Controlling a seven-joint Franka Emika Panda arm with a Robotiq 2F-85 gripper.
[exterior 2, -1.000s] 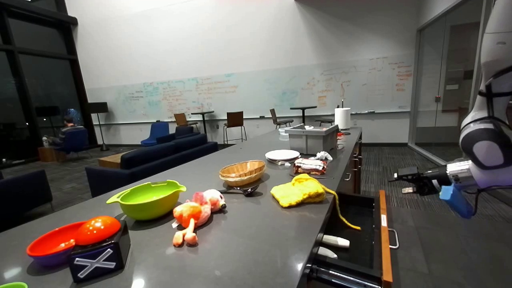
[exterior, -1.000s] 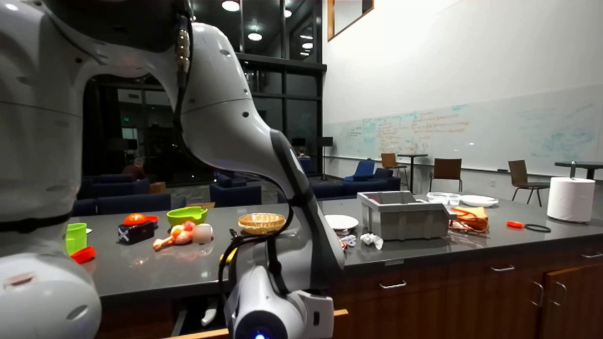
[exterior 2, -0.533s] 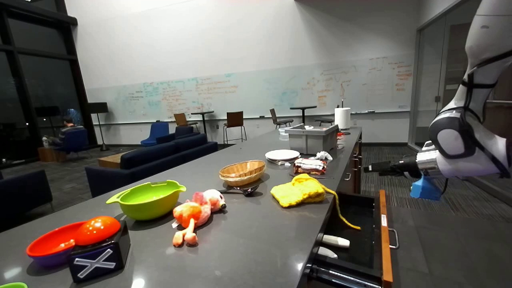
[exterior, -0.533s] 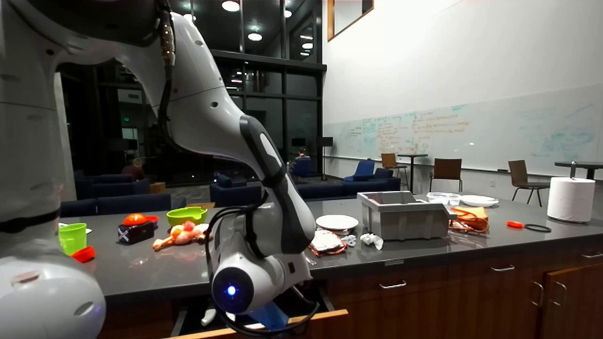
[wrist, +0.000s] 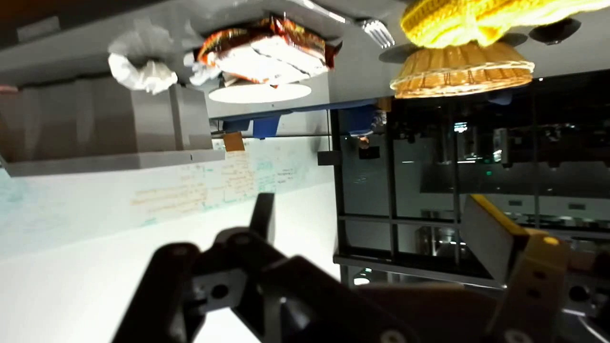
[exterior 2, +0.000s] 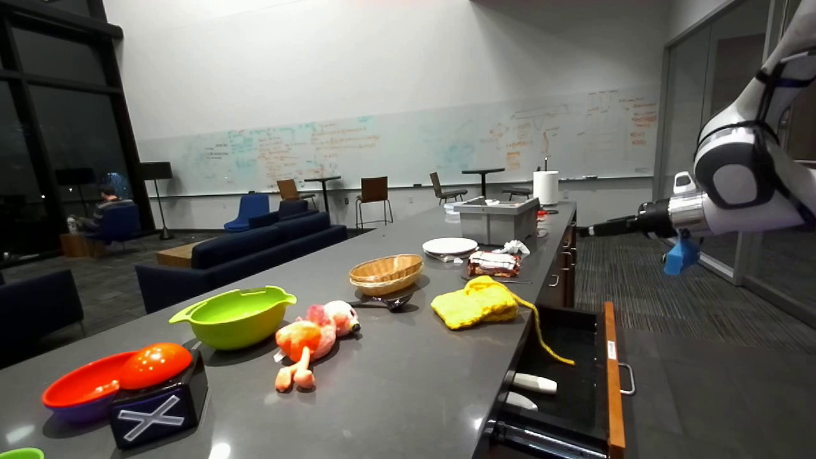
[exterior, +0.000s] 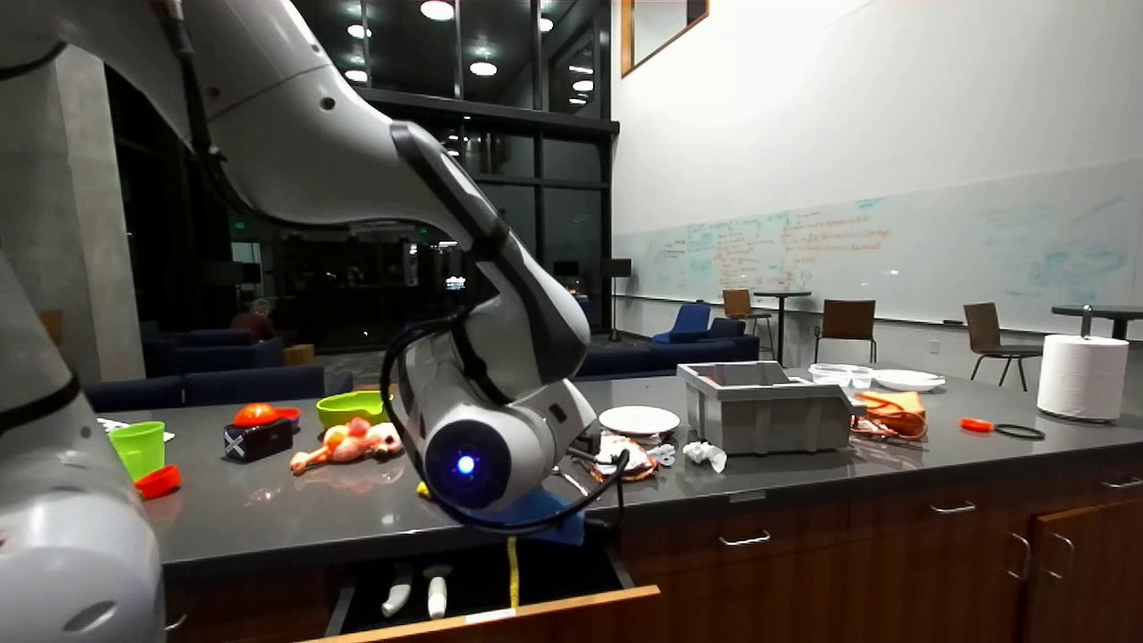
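My gripper [wrist: 374,224] stands wide open in the wrist view, which is upside down, and holds nothing. In an exterior view the gripper [exterior 2: 588,231] is nearly level in the air beside the counter [exterior 2: 395,382], touching nothing I can see. Below it is an open drawer [exterior 2: 613,382] with white handles [exterior 2: 535,384] inside. A yellow knitted piece [exterior 2: 478,303] lies at the counter edge, its cord trailing into the drawer. The wrist view also shows a wicker basket [wrist: 462,71], a fork [wrist: 379,32] and a red-brown snack packet [wrist: 267,55]. In an exterior view [exterior: 589,439] the arm mostly hides the gripper.
A grey bin [exterior 2: 500,223], a white plate [exterior 2: 450,247] and crumpled white paper [exterior 2: 515,248] stand farther along the counter. Nearer are a green bowl [exterior 2: 236,322], a pink-orange plush bird [exterior 2: 315,338] and a black box with a red dome [exterior 2: 159,408].
The arm has risen and moved toward the counter, and the gripper has turned so that its fingers appear edge-on. More of the drawer's inside now shows. Things on the counter have stayed put.
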